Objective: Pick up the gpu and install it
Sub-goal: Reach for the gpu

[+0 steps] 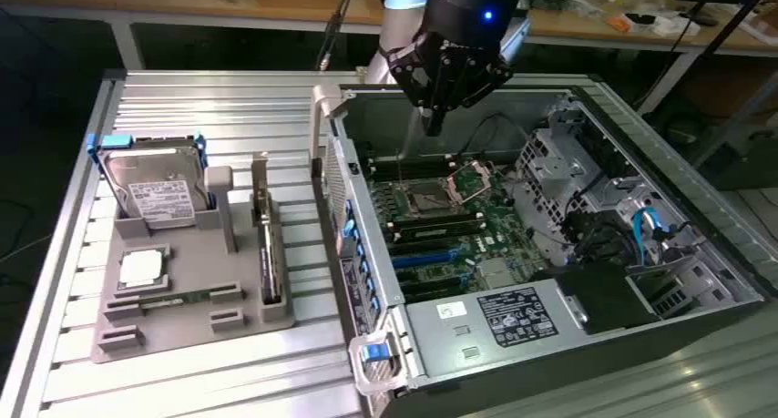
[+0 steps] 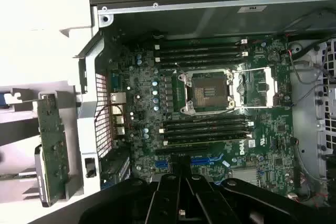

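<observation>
Currently hangs over case [image 1: 344, 209], claw [image 1: 433, 117] pinched together and empty, with gpu [image 1: 269, 254] well apart toward exterior view's left, lengthwise along case wall.

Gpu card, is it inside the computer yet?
Out. The gpu stands on edge in the grey holder, beside the open computer case.

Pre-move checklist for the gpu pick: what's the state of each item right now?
1. gpu seated in grey holder: ok, standing on edge.
2. End effector empty: ok, nothing between the jaws.
3. Jaws open for a grasp: not ok, shut.
4. End effector over the gpu: not ok, it hangs above the open case, over the motherboard.
5. Blue expansion slots free: ok, no card seated.
6. Hard drive apart from the gpu: ok.
</observation>
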You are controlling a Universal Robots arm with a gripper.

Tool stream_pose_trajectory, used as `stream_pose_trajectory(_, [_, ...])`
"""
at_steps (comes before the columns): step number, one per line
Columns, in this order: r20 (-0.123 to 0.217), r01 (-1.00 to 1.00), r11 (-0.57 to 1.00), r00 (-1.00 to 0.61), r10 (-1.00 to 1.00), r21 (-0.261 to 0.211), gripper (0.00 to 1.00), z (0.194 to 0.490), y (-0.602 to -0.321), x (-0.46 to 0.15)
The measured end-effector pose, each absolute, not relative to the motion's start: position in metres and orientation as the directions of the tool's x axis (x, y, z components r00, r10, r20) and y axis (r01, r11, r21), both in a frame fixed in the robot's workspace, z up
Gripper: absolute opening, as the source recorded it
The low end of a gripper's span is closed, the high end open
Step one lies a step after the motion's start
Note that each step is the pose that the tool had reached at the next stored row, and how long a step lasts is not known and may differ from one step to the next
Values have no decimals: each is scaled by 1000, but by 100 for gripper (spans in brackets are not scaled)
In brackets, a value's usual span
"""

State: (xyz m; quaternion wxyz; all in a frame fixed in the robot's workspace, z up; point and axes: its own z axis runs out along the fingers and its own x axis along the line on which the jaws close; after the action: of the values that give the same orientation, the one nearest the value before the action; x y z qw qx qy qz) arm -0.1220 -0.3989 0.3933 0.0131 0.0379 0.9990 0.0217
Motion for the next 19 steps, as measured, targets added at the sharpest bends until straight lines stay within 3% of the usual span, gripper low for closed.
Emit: stream_pose_trajectory(19, [-24, 75, 996, -997, 76, 44, 11, 393, -399, -167])
